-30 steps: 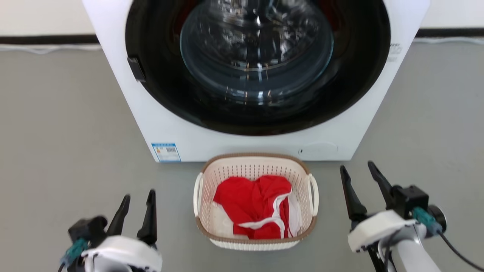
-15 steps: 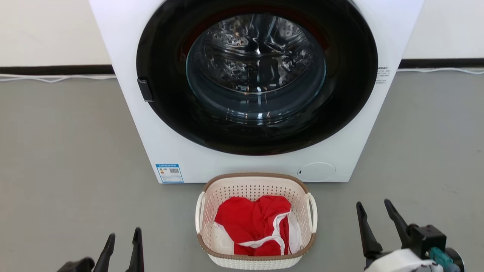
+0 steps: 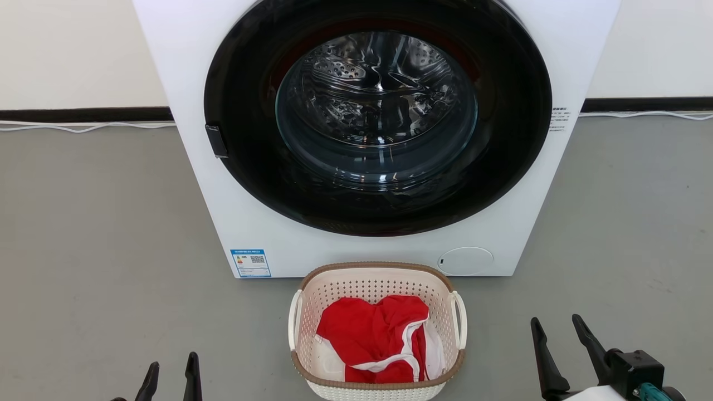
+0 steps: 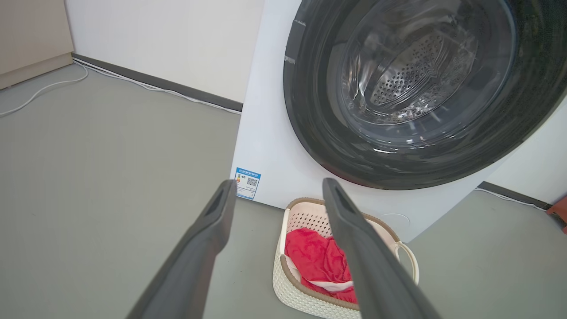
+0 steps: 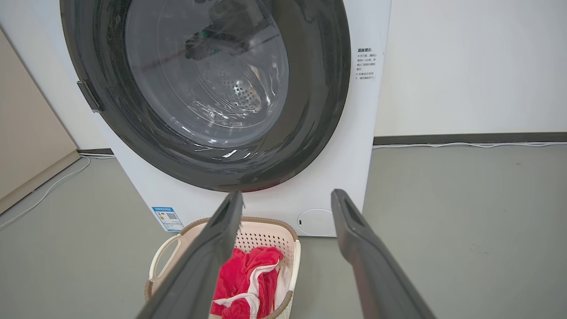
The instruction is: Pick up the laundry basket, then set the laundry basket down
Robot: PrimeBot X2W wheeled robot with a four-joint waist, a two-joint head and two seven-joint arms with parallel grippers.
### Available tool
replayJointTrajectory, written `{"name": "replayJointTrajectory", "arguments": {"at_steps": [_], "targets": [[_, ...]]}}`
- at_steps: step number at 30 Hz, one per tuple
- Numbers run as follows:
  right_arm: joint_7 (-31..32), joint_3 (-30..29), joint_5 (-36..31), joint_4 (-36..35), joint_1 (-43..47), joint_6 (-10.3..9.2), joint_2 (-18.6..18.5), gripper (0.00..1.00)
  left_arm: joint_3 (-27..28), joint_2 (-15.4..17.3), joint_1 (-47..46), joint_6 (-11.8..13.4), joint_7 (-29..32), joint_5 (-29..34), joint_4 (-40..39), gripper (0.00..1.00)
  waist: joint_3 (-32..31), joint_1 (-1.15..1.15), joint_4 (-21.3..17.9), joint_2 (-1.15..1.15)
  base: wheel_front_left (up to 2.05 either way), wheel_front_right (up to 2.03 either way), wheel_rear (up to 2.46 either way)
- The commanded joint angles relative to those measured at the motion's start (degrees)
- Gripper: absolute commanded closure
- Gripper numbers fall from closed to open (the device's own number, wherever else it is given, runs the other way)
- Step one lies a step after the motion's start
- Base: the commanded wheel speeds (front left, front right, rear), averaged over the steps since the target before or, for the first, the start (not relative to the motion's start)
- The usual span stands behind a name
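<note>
A smooth grey floor [image 3: 100, 250] runs back to a pale wall [image 3: 72, 50] with a dark baseboard [image 3: 83, 114]. A thin white cable [image 3: 83, 127] lies along the foot of the wall.

A white front-loading washing machine [image 3: 245, 223] stands on the floor, ahead of both pincers. Its round, dark-rimmed glass door [image 3: 379, 122] faces them.

The laundry basket [image 3: 367, 288] sits on the floor just in front of the machine's base. It holds a red cloth [image 3: 373, 334] with white trim.

The left pincer [image 3: 173, 362] has its two dark fingers apart and holds nothing. The basket lies to its right and slightly ahead, clear of its fingertips.

The right pincer [image 3: 556, 321] is also spread and empty, with the basket to its left, not touching.

Seen from the left wrist, a beige panel [image 4: 31, 40] stands far to that pincer's left.
</note>
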Motion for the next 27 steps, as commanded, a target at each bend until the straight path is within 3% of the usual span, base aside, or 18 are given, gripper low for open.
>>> {"name": "replayJointTrajectory", "arguments": {"at_steps": [1,8,9,16,23,27], "targets": [[0.1,1.3,0.4,-1.6,-0.9,0.35,-0.3,0.00,1.8,0.7,-1.5,0.5,-0.2,-0.3,-1.7,0.00,0.0,0.00,0.1,0.00,0.00,0.00,0.00],[0.3,1.5,0.3,-1.7,-1.3,0.35,-0.3,0.00,1.1,1.3,-1.9,0.5,0.1,0.0,-2.5,0.00,-0.4,0.00,0.1,0.00,0.00,0.00,0.00],[0.4,0.0,0.0,-0.1,0.0,0.00,0.0,1.00,-0.5,0.7,0.0,0.1,0.3,0.0,-0.9,1.00,-0.4,0.00,0.1,0.00,0.00,0.00,0.00],[0.5,0.0,0.2,3.9,1.7,-0.05,0.3,1.00,-0.8,-0.6,0.6,0.0,0.6,-0.2,3.1,1.00,-0.4,0.00,0.1,0.00,0.00,0.00,0.00],[1.5,-0.3,5.1,3.6,1.1,-0.03,0.3,1.00,-0.4,-0.7,-0.3,-0.2,1.8,-4.1,3.0,1.00,-0.4,0.13,0.0,0.00,0.00,0.00,0.00],[2.0,-0.4,7.9,3.4,0.7,-0.02,0.3,1.00,-0.3,-0.7,-0.8,-0.3,2.5,-6.3,2.8,1.00,-0.3,0.01,0.0,0.00,0.00,0.00,0.00]]}}
